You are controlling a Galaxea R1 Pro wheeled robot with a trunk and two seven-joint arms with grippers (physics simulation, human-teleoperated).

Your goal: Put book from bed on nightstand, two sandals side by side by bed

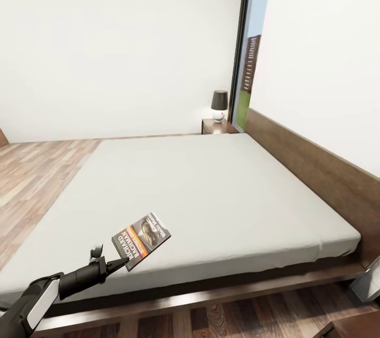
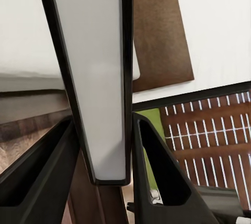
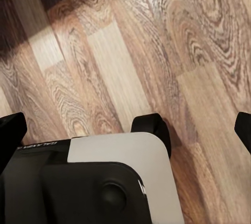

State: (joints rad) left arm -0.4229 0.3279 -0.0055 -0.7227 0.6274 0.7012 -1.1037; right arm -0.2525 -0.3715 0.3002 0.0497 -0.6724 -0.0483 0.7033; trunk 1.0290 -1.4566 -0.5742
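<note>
Your left gripper (image 1: 124, 262) has its jaws clamped on the book (image 1: 141, 240), pinching it at the near corner, the one closest to the near long side of the bed (image 1: 221, 185). In the left wrist view you can see the book (image 2: 97, 77) edge-on, a pale strip running straight down between the two dark fingers (image 2: 167, 177), so the grip looks solid. From the head view the book sits tilted just over the near left part of the mattress, cover facing up, orange band and white lettering showing. I can't tell if it's lifted off or still touching the sheet.

Your right gripper (image 3: 125, 130) is pointing down at the wood floor (image 3: 157, 41). Its two finger tips sit at opposite edges of that view, spread wide with nothing between them, and the robot's base (image 3: 104, 177) with a black wheel is below.

Further out, a nightstand (image 1: 215, 126) stands at the far corner by the headboard, with a lamp (image 1: 219, 104) on it, right beside the window (image 1: 250, 48).
</note>
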